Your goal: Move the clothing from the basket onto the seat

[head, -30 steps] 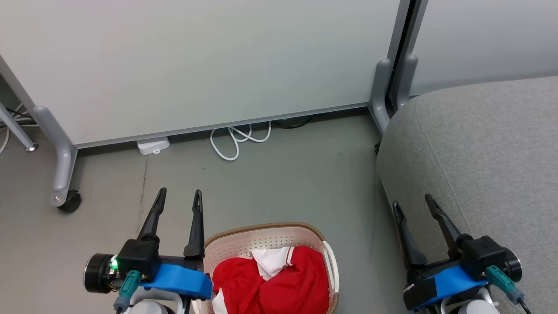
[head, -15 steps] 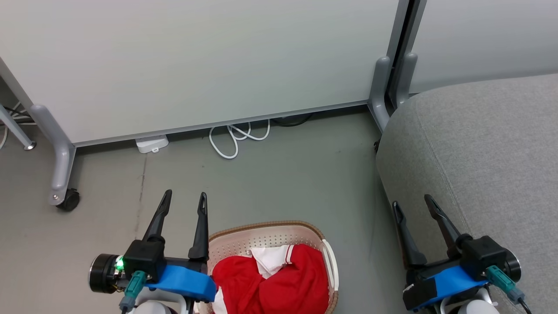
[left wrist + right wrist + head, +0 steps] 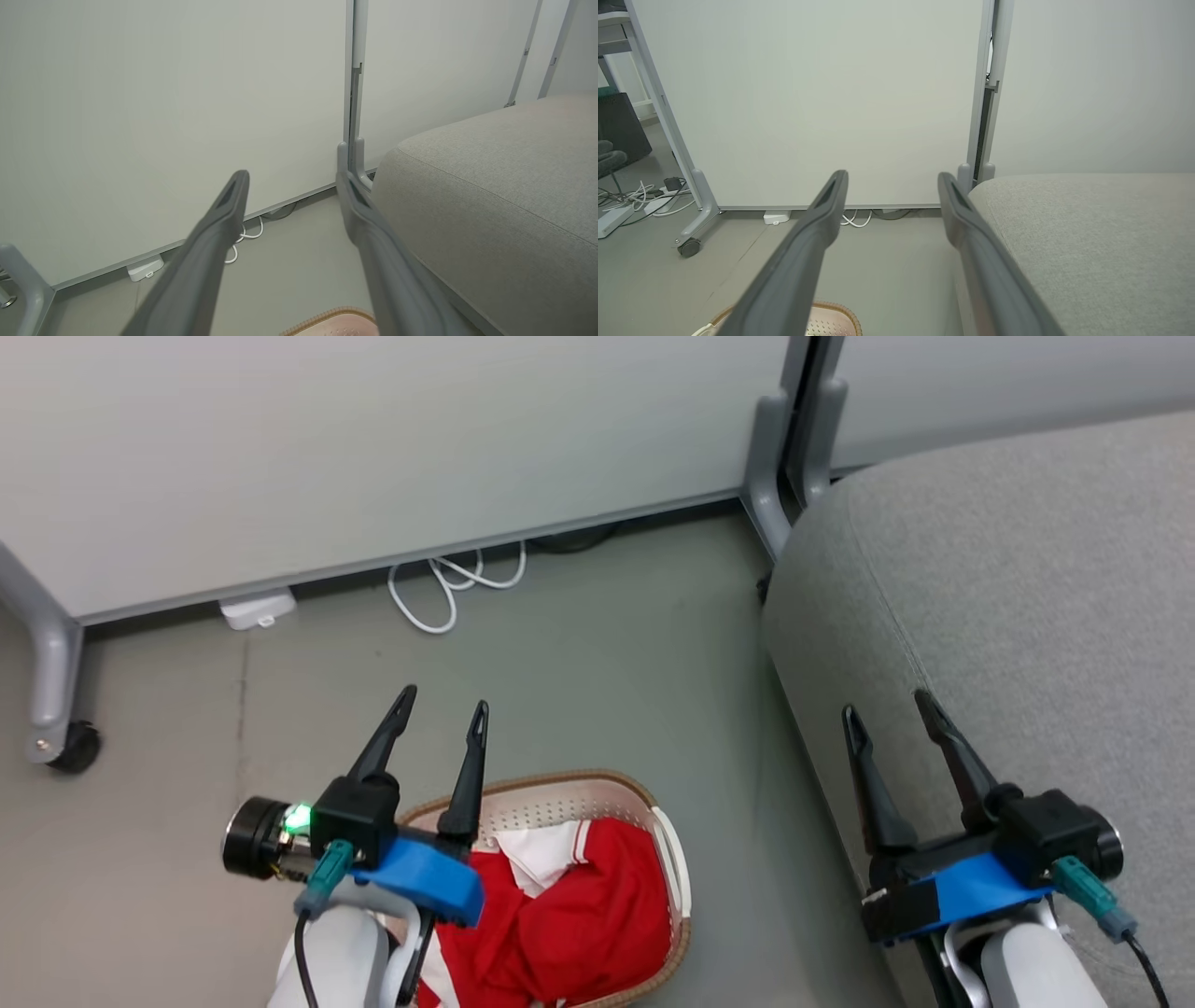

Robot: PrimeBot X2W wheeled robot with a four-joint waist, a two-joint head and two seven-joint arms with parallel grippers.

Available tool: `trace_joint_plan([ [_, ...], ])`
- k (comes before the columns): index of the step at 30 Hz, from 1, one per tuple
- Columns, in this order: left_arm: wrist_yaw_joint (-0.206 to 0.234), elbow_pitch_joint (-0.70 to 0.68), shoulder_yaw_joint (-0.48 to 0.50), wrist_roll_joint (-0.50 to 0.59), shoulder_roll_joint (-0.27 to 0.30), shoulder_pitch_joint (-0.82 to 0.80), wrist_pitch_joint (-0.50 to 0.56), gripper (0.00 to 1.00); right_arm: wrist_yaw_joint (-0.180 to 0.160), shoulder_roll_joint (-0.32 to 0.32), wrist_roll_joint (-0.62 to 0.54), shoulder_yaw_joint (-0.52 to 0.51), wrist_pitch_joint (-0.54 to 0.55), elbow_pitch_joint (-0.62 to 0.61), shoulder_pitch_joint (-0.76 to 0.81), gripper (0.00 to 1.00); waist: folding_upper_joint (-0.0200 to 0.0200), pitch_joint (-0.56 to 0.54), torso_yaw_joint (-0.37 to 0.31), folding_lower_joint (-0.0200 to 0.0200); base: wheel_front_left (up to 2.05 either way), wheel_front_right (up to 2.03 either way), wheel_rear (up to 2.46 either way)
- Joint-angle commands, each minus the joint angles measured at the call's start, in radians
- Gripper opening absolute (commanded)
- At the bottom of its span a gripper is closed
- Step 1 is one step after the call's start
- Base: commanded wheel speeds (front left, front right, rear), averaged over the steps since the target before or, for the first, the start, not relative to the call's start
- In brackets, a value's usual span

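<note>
Because the seat (image 3: 1008, 579) is the broadest thing around, a grey upholstered cushion with a rounded corner filling the right of the head view, it offers a wide, bare landing place; no garment lies on it yet. Pale partition panels (image 3: 373, 448) on grey feet stand behind it and close off the far side, so the work has to happen on the strip of floor (image 3: 607, 644) between them and the robot. On that floor, near the seat's front corner but apart from it, sits the basket (image 3: 560, 777), low and close enough for the left arm to reach. The clothing (image 3: 579, 915) is bunched inside it, red with a white, stripe-trimmed piece on top, so nothing of the task looks done. The left fingers (image 3: 470, 765) hang spread wide and empty over the basket's left rim. They point forward rather than down, which I read as the approach before a dip into the pile. The right fingers (image 3: 866, 784), equally spread and holding nothing, hover over the seat's edge, probably parked out of the way. A looped white cable (image 3: 448, 588) lies by the panels, well clear.
</note>
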Motion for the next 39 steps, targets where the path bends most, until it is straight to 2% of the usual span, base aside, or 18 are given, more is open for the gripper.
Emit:
trace_joint_plan([
  [1,-0.006,0.012,-0.003,0.005,0.007,-0.036,-0.003,1.00,0.000,-0.004,-0.001,0.003,-0.003,-0.008,-0.025,1.00,0.0000,0.042,-0.038,0.0000,0.00,0.00,0.00],
  [6,-0.013,0.122,-0.041,-0.003,0.025,-0.130,-0.003,1.00,0.000,-0.004,0.008,0.014,-0.003,-0.039,-0.087,1.00,0.0000,0.138,-0.099,0.0000,0.00,0.00,0.00],
  [12,-0.014,0.292,-0.156,-0.021,0.057,-0.262,-0.003,1.00,0.000,-0.003,0.023,0.019,-0.003,-0.072,-0.151,1.00,0.0000,0.251,-0.149,0.0000,0.00,0.00,0.00],
  [19,-0.014,0.539,-0.292,-0.090,0.073,-0.387,0.018,1.00,0.000,-0.003,0.026,0.026,-0.003,-0.100,-0.198,1.00,0.0000,0.344,-0.185,0.0000,0.00,0.00,0.00],
  [26,-0.014,0.712,-0.428,-0.158,0.061,-0.502,0.035,1.00,0.000,-0.003,0.002,0.029,-0.003,-0.134,-0.235,1.00,0.0000,0.450,-0.195,0.0000,0.00,0.00,0.00],
  [34,-0.014,0.828,-0.554,-0.208,0.070,-0.608,0.129,1.00,0.000,-0.003,-0.010,0.034,-0.003,-0.180,-0.284,1.00,0.0000,0.581,-0.209,0.0000,0.00,0.00,0.00],
  [39,-0.014,0.864,-0.612,-0.240,0.085,-0.668,0.229,1.00,0.000,-0.003,-0.018,0.033,-0.003,-0.214,-0.305,1.00,0.0000,0.659,-0.210,0.0000,0.00,0.00,0.00],
])
